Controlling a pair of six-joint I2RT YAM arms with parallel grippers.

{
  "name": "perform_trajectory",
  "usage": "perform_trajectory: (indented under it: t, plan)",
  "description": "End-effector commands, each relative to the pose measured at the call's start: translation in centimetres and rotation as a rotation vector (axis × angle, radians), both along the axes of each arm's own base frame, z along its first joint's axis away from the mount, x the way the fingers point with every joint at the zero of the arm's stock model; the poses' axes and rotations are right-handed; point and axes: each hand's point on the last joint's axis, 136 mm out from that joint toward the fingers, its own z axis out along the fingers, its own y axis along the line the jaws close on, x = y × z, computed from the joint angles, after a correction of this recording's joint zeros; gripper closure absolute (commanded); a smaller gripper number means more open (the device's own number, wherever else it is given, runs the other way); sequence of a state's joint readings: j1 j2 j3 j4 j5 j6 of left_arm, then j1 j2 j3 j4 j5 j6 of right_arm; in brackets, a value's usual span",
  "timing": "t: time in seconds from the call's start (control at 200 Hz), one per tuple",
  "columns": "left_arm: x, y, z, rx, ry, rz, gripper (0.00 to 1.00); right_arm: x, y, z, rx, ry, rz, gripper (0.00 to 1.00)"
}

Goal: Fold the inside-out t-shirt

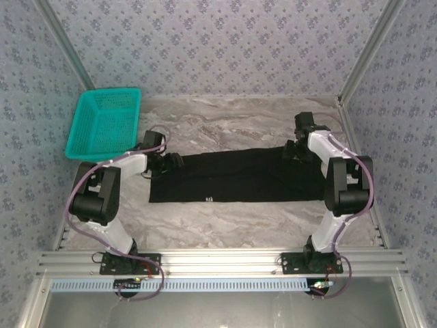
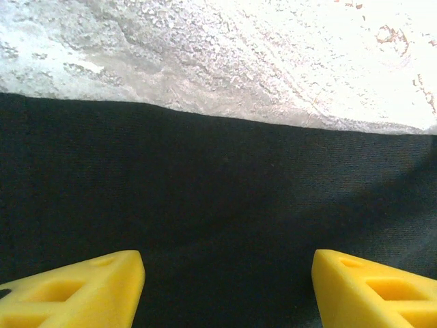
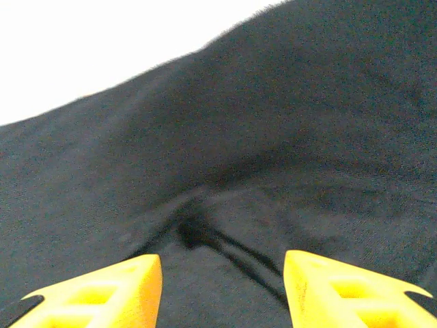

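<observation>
Yellow plastic fingers [image 2: 95,290] of the left gripper [image 2: 229,277] stand apart, with nothing between them. They hover just over flat black cloth, close to its far edge. The right gripper [image 3: 222,280] also has its fingers [image 3: 102,290] spread and holds nothing; under it the cloth makes a small pinched wrinkle.

The cloth is the inside-out t-shirt [image 1: 239,178]. It lies as a long black band across the middle of the marble table [image 1: 225,123], one gripper at each far corner. The teal basket [image 1: 102,123] stands close to the shirt's left end, at the far left.

I think the shirt is light, very soft and without any stiffness, so it will hang and fold wherever it is not supported. It seems best to pinch it at the two end corners, taking all layers together, because a grip on only the top layer could pull the band open.
</observation>
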State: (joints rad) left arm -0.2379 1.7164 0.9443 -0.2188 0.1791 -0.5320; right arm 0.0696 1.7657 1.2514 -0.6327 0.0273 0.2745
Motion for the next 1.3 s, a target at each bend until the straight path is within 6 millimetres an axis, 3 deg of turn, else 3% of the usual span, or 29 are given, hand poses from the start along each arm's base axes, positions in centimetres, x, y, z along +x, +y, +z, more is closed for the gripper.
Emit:
perform_trajectory:
  t: [0.0, 0.36, 0.575, 0.739, 0.834, 0.859, 1.049, 1.294]
  plan:
    - [-2.5, 1.2, -2.3, 0.055, 0.1, 0.003, 0.33, -0.7, 1.1, 0.8, -0.024, -0.01, 0.058, 0.47]
    - [-2.3, 1.4, -1.7, 0.068, 0.088, -0.001, 0.33, 0.5, 2.8, -2.0, 0.034, 0.047, 0.079, 0.55]
    - [-2.3, 1.5, -1.7, 0.076, 0.088, -0.003, 0.33, -0.2, 2.8, -2.0, 0.031, 0.058, 0.079, 0.83]
    - [-2.3, 1.5, -1.6, 0.077, 0.085, -0.005, 0.33, -1.6, 2.5, -0.5, 0.022, 0.044, 0.069, 0.95]
    - [-2.3, 1.5, -1.6, 0.08, 0.085, -0.008, 0.33, -2.7, 3.1, 0.5, 0.049, 0.035, 0.06, 0.96]
    - [-2.3, 1.5, -1.6, 0.081, 0.084, -0.009, 0.33, -4.0, 3.2, -0.1, 0.053, 0.064, 0.059, 0.96]
    - [-2.2, 1.6, -1.2, 0.091, 0.075, -0.013, 0.33, -9.0, 5.6, 0.7, 0.092, 0.09, 0.061, 0.95]
    - [-2.2, 1.5, -1.1, 0.08, 0.072, -0.018, 0.33, -15.6, 10.4, -0.3, 0.168, 0.161, 0.098, 0.85]
